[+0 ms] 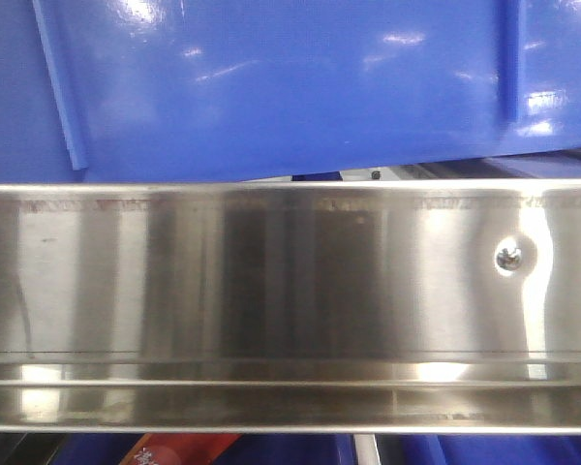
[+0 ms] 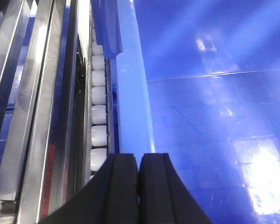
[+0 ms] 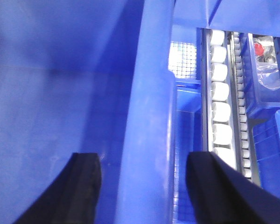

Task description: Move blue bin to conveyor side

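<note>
My right gripper (image 3: 144,161) has its fingers (image 3: 81,186) wide apart, one on each side of the thick rim (image 3: 147,93) of the blue bin (image 3: 51,93). Neither pad is seen touching it. My left gripper (image 2: 139,161) has its two pads pressed together with nothing showing between them. The bin's other rim (image 2: 133,93) meets them from ahead, but I cannot tell whether it passes under the tips.

In both wrist views the rim runs straight away from the fingers, so its long axis lies along my reach, not across it. The bin's hollow lies to the right of my left gripper and to the left of my right one, so the bin sits between my two arms.

Just outside each rim runs a row of white rollers (image 2: 99,116), and past the right-hand row are smaller blue crates (image 3: 270,140). Farther off, the front view shows the bin's glossy wall above the stainless-steel rail (image 1: 290,281), tilted a little against it.

I cannot tell from these views whether either row of rollers is the conveyor, so I cannot say which way it lies. I judge the right arm the readier: it needs only to close across the rim, while the left must first open.
</note>
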